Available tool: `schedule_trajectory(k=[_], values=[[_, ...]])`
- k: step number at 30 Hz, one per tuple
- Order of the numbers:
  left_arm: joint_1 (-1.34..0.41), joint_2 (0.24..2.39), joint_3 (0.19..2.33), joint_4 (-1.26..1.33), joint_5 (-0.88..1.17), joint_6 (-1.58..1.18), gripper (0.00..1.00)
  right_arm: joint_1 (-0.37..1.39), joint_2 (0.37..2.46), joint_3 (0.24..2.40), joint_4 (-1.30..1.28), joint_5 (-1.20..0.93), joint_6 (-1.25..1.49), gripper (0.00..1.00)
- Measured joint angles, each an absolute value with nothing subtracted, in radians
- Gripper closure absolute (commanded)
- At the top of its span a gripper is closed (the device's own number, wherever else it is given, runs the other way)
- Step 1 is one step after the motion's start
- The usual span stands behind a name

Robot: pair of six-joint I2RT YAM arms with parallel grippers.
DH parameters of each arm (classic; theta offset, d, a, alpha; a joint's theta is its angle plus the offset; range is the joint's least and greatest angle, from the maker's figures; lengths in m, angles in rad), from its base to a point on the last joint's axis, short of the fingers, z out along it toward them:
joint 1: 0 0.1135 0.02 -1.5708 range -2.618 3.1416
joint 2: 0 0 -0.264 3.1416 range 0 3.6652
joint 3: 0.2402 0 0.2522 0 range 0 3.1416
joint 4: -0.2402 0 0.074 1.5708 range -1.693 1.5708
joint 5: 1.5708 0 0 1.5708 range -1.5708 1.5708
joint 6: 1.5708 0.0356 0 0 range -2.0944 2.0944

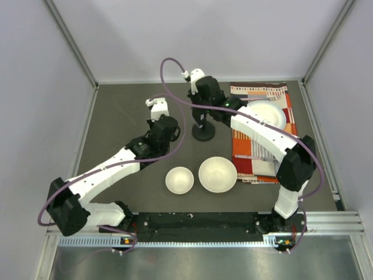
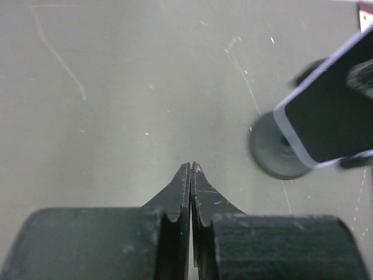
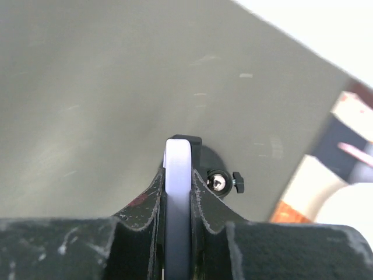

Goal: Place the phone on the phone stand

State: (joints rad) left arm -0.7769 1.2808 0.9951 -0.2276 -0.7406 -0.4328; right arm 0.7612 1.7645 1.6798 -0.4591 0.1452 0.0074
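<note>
Over the far middle of the table (image 1: 125, 111), the right gripper (image 1: 203, 99) hangs just above the phone stand (image 1: 203, 133). Left wrist view: the left gripper (image 2: 191, 167) has its fingers pressed together and holds nothing; the phone (image 2: 335, 111) is tilted over the stand's round base at the right. Right wrist view: the right fingers (image 3: 152, 201) pinch the phone edge-on.

left gripper (image 2: 191, 170) jaws closed, empty, arm extended forward. right gripper (image 3: 178, 175) jaws clamped on phone (image 3: 176, 154) edge, arm angled in toward centre.

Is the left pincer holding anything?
No, the left pincer is closed tight, its two tips touching with nothing between them.
</note>
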Motion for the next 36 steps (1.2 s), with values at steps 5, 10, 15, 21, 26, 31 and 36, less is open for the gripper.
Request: schedule_trajectory(k=[5,10,15,21,26,31,36], values=[[-0.783,1.213,1.035,-0.302,-0.826,-0.51,1.0,0.681,1.821,1.724,-0.444,0.344,-0.041,1.0],[-0.789,1.206,1.035,-0.323,-0.823,-0.533,1.0,0.66,1.782,1.667,-0.408,0.264,-0.084,1.0],[-0.778,1.167,1.004,-0.315,-0.749,-0.519,0.82,0.651,1.768,1.66,-0.412,0.137,-0.105,1.0],[-0.713,1.118,0.974,-0.292,-0.611,-0.51,0.69,0.631,1.755,1.65,-0.42,0.062,-0.106,1.0],[-0.674,1.095,0.939,-0.258,-0.499,-0.509,0.66,0.59,1.748,1.649,-0.434,-0.052,-0.111,1.0],[-0.63,1.085,0.903,-0.209,-0.35,-0.498,0.57,0.548,1.736,1.649,-0.478,-0.235,-0.133,1.0],[-0.585,1.047,0.857,-0.152,-0.208,-0.477,0.52,0.551,1.711,1.649,-0.557,-0.36,-0.172,1.0]])
